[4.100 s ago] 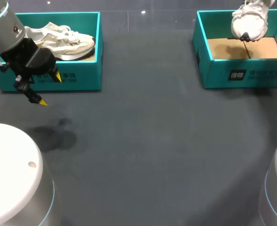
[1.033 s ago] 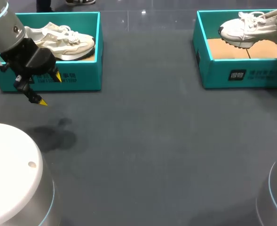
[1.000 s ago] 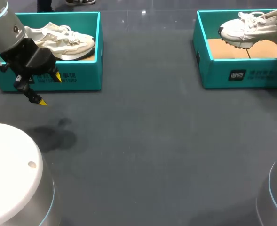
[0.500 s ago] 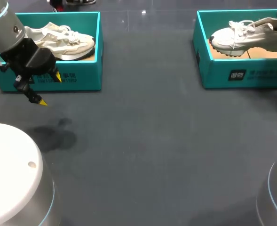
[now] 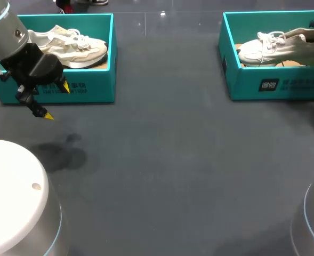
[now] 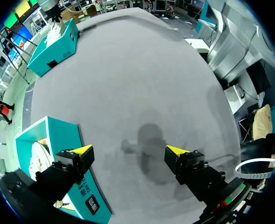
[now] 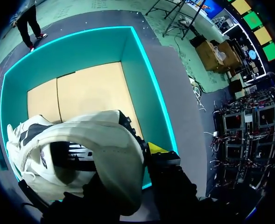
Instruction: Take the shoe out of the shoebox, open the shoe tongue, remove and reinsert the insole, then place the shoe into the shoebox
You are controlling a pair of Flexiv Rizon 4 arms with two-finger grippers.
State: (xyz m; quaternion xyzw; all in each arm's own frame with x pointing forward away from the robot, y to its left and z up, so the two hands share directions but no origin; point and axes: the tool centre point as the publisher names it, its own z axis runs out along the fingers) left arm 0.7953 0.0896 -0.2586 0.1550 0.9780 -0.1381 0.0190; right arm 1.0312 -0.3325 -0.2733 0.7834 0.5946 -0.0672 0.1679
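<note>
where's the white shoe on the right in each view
Head view: white shoe in the right shoebox, far right corner.
Left wrist view: shoe tiny, at that shoebox across the table.
Right wrist view: shoe close up, over the shoebox's near wall.
Shared landmark: the teal shoebox.

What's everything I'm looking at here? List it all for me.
Shoeboxes: two, teal, left shoebox and right shoebox on the table's far side.
Shoes: two, white, left shoe lying in the left shoebox, right shoe held tilted in the right shoebox.
Table: one, dark grey, under everything.
Left arm: one, black with yellow tips, in front of the left shoebox, jaws open and empty.
Right arm: one, black, over the right shoebox, jaws shut on the right shoe's heel.
</note>
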